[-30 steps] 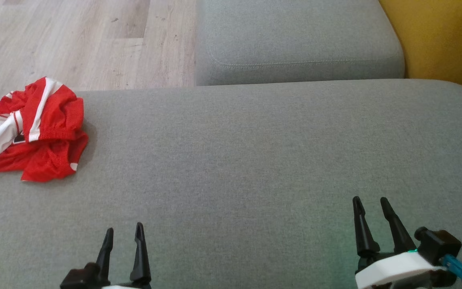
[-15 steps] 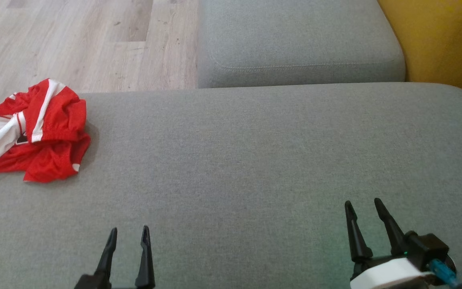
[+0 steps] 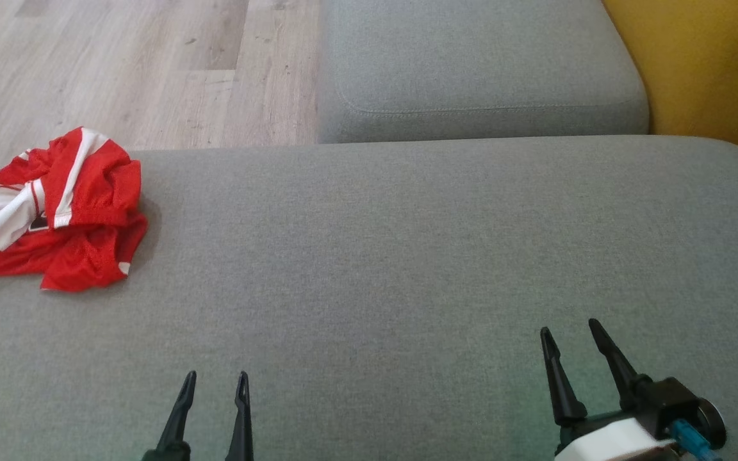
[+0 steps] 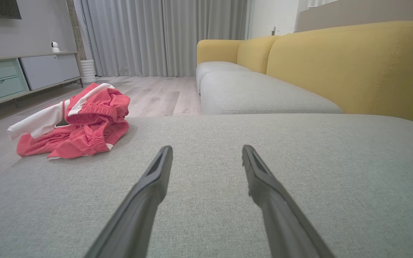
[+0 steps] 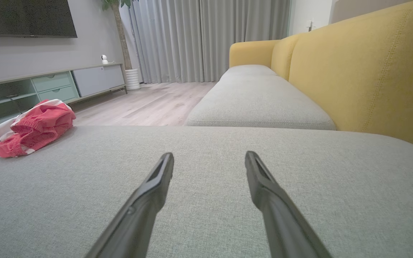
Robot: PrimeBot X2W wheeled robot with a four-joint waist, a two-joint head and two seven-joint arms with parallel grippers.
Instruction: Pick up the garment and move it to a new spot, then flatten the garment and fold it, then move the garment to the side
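1. Grey woven sofa seat cushion [image 3: 407, 256] spreads wide across my head view. Beyond its far edge I see a second grey seat cushion [image 3: 471, 57], with pale wood plank floor [image 3: 119, 64] to its left and a mustard-yellow sofa backrest [image 3: 708, 64] to its right.
2. The crumpled red mesh garment with white stripes [image 3: 61, 211] lies bunched in a heap at the far left corner of the near cushion, right at its edge. A white band of it pokes out to the left.
3. My left gripper [image 3: 216, 376] sits at the bottom edge, left of centre. Its two long dark fingers [image 4: 149, 193] stand apart, and the left wrist view shows bare grey fabric in the gap between them.
4. My right gripper [image 3: 569, 327] sits at the lower right, with a white housing and a blue connector behind it. Its fingers [image 5: 145, 200] are spread just as wide, with plain cushion between them.
5. I cannot tell whether either pair of fingertips touches the cushion or hangs just over it.
6. The garment is ahead and to the left of both grippers, well apart from each, and nearer the left one.
7. Through the wrist views I see long grey curtains [image 4: 163, 36] at the back of the room, a low cabinet with pale green drawers [image 4: 2, 82] on the left, and a dark wall-mounted screen [image 5: 23, 18].
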